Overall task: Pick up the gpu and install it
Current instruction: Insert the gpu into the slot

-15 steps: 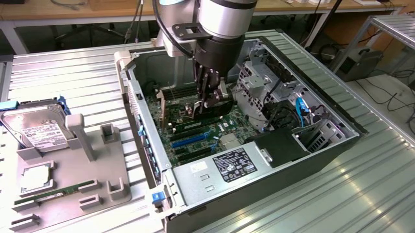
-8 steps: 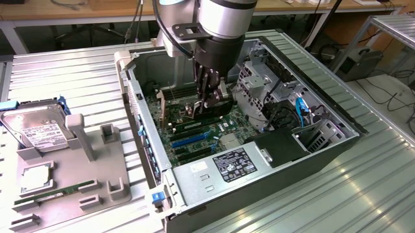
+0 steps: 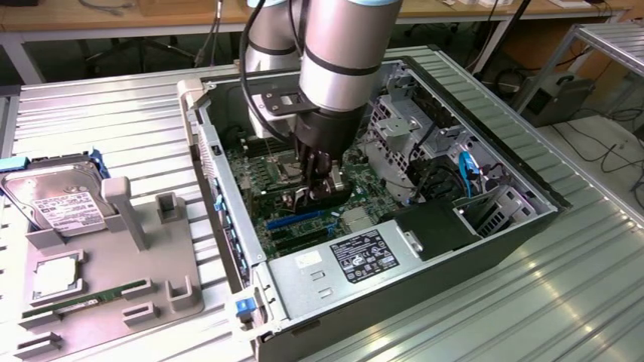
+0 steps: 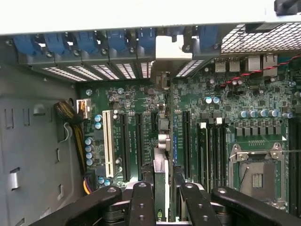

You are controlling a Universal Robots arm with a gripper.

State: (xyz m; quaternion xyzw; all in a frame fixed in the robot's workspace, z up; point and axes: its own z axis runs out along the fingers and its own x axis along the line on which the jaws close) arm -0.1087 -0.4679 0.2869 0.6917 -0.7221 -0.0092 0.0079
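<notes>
Parts sit at nine o'clock in the exterior view: a boxy silver hard drive with a white label (image 3: pixel 56 200) and a long green memory stick (image 3: pixel 86 302), parked on a grey slotted fixture plate (image 3: pixel 151 256) for picking. Toward centre, the black two-finger gripper (image 3: pixel 324 185) (image 4: pixel 163 188) reaches into the open grey computer case (image 3: pixel 216 173). It is clamped on the thin dark gpu card with its silvery bracket (image 4: pixel 161 174), held on edge to line up with a slot on the green motherboard (image 4: pixel 225 103). Whether it is seated I cannot quite tell. At five o'clock lies the silver labelled power supply (image 3: pixel 352 260).
</notes>
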